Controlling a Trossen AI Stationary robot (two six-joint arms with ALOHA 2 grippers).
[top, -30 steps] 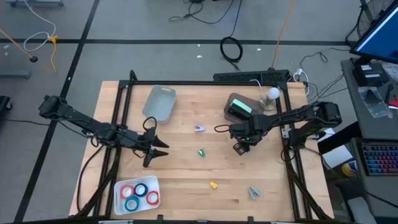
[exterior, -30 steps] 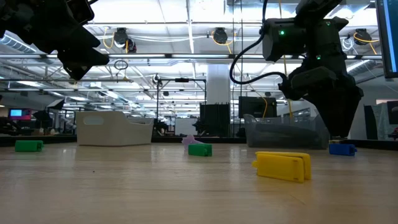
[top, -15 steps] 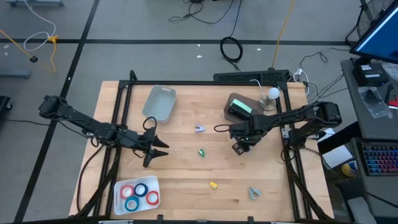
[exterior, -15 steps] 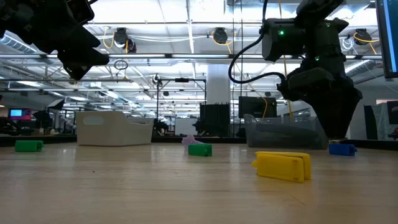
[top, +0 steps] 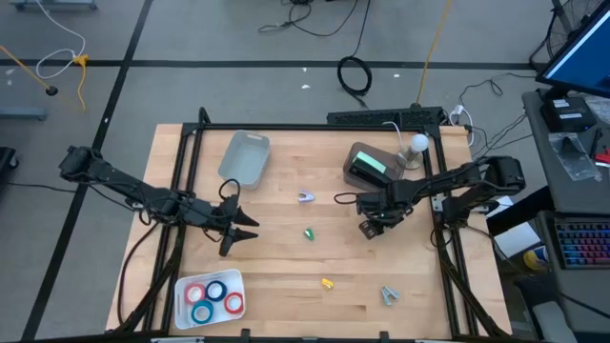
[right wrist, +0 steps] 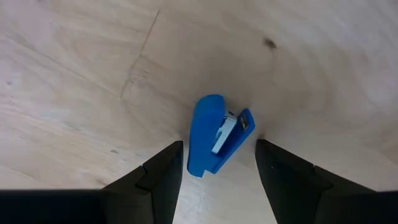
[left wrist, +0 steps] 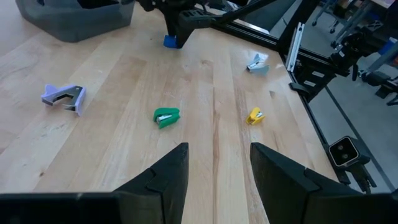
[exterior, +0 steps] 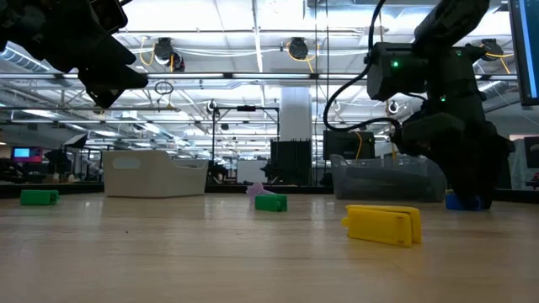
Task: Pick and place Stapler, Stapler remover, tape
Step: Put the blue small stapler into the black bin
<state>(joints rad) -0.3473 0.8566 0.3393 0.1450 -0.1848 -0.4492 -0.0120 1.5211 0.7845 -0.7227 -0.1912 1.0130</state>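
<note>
R gripper (right wrist: pixel 216 167) is hanging low over the table (top: pixel 276 276), fingers spread wide w/ nothing gripped yet. A small blue stapler (right wrist: pixel 216 134) is lying on the wood directly beneath, sitting in the gap between the two fingers, not touched as far as visible. In the high view the R gripper (top: pixel 370 227) is sitting right of table centre, just in front of a dark grey bin (top: pixel 367 164).

L gripper (top: pixel 240 235) is waiting over the left-centre of the table, fingers apart, empty.

Tape: four rolls (top: pixel 213 297), two red and two blue, are lying in a white tray (top: pixel 237 282) at the front-left corner.

Other items loose on the wood:
- green stapler (top: pixel 309 232) near centre, btwn the two grippers
- yellow stapler (top: pixel 327 283) toward the front edge
- purple staple remover (top: pixel 305 197) behind the green one
- grey-blue staple remover (top: pixel 389 295) front right
- empty grey bin (top: pixel 244 157) at back left
</note>
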